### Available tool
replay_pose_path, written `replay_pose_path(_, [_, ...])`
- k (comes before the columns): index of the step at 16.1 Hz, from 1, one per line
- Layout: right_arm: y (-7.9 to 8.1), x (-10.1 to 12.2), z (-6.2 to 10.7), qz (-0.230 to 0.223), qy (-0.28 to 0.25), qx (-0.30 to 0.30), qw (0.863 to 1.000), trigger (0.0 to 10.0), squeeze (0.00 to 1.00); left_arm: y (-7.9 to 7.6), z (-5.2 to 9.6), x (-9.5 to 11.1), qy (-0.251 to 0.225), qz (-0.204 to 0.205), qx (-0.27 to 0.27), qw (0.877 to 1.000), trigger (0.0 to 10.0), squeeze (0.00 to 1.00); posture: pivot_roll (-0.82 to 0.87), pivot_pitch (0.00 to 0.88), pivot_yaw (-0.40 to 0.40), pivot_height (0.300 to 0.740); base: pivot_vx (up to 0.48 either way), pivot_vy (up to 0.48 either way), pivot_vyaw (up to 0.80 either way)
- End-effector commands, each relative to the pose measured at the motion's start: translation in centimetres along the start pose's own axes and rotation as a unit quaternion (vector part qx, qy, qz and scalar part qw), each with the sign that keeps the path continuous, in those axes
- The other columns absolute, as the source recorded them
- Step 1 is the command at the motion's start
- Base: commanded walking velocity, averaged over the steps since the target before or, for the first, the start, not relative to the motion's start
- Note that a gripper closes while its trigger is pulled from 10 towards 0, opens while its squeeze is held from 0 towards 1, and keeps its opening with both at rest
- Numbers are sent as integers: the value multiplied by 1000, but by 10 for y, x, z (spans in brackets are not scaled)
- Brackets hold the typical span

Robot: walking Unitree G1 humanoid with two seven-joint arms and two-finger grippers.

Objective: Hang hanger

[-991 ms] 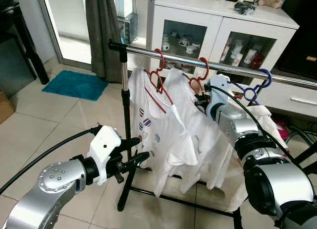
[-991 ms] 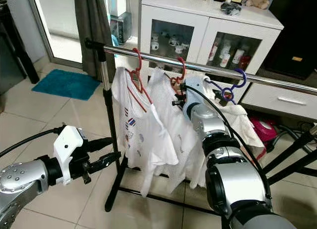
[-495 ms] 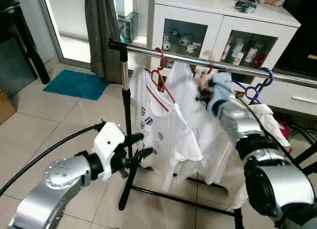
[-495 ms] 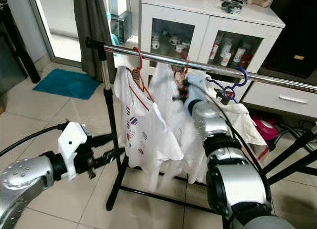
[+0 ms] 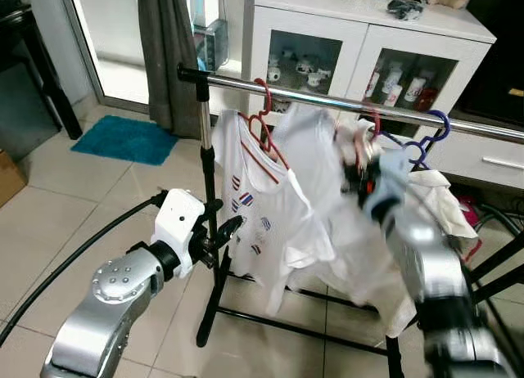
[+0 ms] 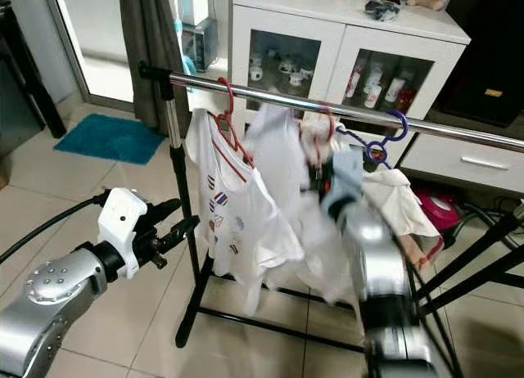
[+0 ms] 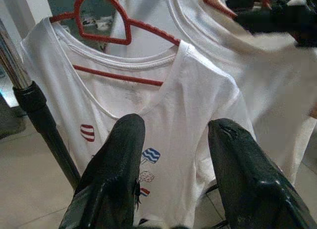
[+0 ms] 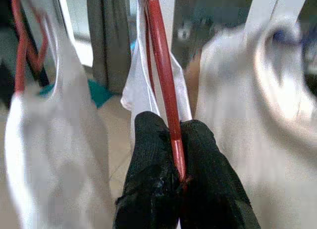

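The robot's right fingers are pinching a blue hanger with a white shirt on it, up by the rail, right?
Not quite: the hanger pinched between the right fingers is red, not blue, as the right wrist view shows. The blue hanger hangs on the rail untouched.

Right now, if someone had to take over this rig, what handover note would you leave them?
Right gripper: shut on a red hanger carrying a white shirt, held up at the rail; that arm is blurred.
Left gripper: open, empty, facing the printed shirt near the rack's upright pole.
Done: printed shirt hangs on its own red hanger.
Left: confirm the held hanger's hook is over the rail, then release.
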State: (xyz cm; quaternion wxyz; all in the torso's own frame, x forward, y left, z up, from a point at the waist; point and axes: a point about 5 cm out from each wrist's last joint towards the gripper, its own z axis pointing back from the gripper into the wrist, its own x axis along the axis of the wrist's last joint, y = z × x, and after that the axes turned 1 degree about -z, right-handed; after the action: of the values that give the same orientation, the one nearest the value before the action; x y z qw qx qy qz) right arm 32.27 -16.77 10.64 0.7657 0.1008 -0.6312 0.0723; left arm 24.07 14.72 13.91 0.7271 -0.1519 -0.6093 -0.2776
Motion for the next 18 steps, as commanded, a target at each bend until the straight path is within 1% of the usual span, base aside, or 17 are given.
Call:
replay_pose_path(1, [4, 6, 8, 10, -10, -2, 1000, 0, 0, -2, -2, 0, -2, -1, 4, 1000, 10000, 0, -44, 0, -64, 740, 0, 0, 0])
replay_pose_path(2, [7, 3, 14, 11, -2, -4, 1000, 0, 0, -2, -3, -1, -2, 0, 5, 1000, 10000, 0, -46, 0, -64, 740, 0, 0, 0])
replay_pose_path(5, [12, 1, 22, 14, 8, -7, 1000, 0, 0, -4, -4, -2, -3, 2, 4, 1000, 10000, 0, -51, 0, -63, 740, 0, 0, 0])
replay_pose_path(9, [14, -1, 27, 16, 18, -7, 1000, 0, 0, -4, -5, -2, -5, 0, 3, 1000, 10000, 0, -49, 0, -68, 740, 0, 0, 0])
replay_pose_path(18, [16, 1, 32, 15, 30, -15, 999, 0, 0, -2, -5, -2, -5, -7, -1, 1000, 10000, 0, -53, 0, -61, 740, -291, 0, 0])
